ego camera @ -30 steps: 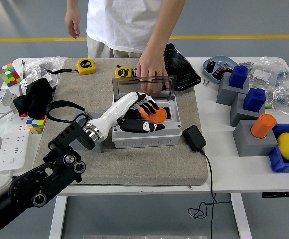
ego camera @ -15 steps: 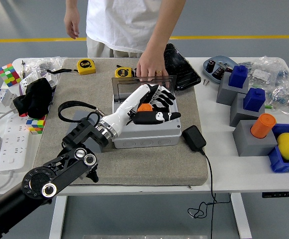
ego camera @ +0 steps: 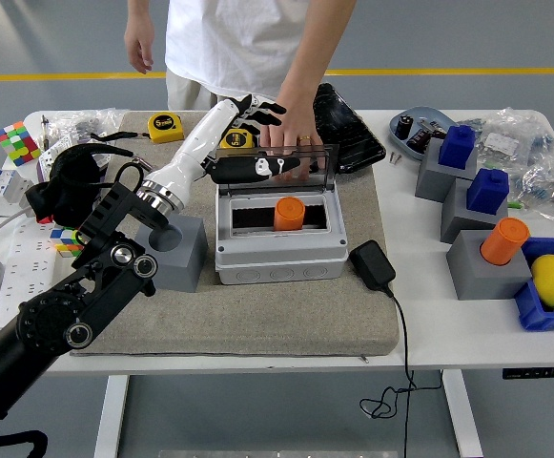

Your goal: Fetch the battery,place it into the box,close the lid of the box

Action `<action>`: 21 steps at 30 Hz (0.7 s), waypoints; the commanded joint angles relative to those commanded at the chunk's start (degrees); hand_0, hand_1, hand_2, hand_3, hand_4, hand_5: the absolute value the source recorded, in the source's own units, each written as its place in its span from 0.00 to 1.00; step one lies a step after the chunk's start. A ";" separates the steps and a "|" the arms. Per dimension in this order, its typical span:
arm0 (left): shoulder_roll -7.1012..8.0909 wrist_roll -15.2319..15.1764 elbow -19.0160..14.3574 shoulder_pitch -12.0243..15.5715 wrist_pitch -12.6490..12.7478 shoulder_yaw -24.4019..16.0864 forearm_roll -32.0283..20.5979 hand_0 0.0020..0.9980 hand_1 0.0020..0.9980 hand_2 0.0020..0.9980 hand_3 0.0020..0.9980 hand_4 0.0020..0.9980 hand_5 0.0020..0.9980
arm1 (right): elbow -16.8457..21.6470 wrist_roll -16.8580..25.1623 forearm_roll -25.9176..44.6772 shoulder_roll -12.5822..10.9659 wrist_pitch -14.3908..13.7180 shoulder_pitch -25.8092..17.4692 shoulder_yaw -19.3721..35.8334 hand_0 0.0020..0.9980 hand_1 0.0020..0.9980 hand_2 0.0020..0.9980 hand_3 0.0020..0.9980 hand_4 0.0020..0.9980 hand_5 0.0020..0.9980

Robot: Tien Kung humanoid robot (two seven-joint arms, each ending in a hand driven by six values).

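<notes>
1. Locate the battery [ego camera: 289, 214]. It is the orange cylinder standing upright inside the open grey box [ego camera: 278, 250], toward the right of the cavity. It is free of any grip.

2. Check the left hand [ego camera: 250, 143]. It hovers above the far left part of the box, at the top edge of the lid. The fingers [ego camera: 262, 112] are spread and hold nothing; the thumb lies along the lid's upper edge, but you cannot tell whether it touches.

3. Note the relation of battery to fingers. The battery sits near of and below the hand, to its right and well apart, with the open cavity between them.

4. Observe the lid [ego camera: 277, 164]. It is a smoky transparent panel hinged at the far side and standing roughly upright. The person's hand [ego camera: 290, 136] rests against its far edge, probably to steady it or the box.

5. Read the placement. The box sits on a grey mat [ego camera: 257, 315] on the tabletop [ego camera: 420, 315], which likely keeps it from sliding when the lid is pushed.

6. Judge the stage. Fetching and placing appear complete; closing the lid remains. The hand's position behind the top edge suits pulling the lid toward the near side and down.

7. The right hand is not in view.
</notes>
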 joint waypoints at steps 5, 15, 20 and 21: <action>-0.01 2.51 2.60 -1.13 -1.64 -0.92 3.37 0.83 0.82 0.78 0.79 1.00 0.44 | 0.00 0.04 0.24 -0.02 -0.02 0.15 -0.09 0.69 0.67 0.70 0.64 1.00 0.63; 0.94 6.78 1.32 -0.50 -4.70 0.47 5.00 0.77 0.78 0.73 0.77 1.00 0.44 | 0.00 0.05 0.23 -0.01 -0.05 0.12 0.04 0.69 0.67 0.70 0.64 1.00 0.63; 1.65 8.99 -0.57 0.10 -6.22 1.07 4.86 0.77 0.78 0.73 0.77 1.00 0.44 | 0.00 0.09 0.10 -0.01 -0.05 0.09 0.06 0.69 0.67 0.70 0.64 1.00 0.63; 1.83 9.23 -1.06 0.27 -6.39 1.22 4.63 0.66 0.71 0.68 0.74 1.00 0.43 | 0.00 0.08 0.12 -0.01 -0.04 0.07 0.07 0.69 0.66 0.70 0.64 1.00 0.63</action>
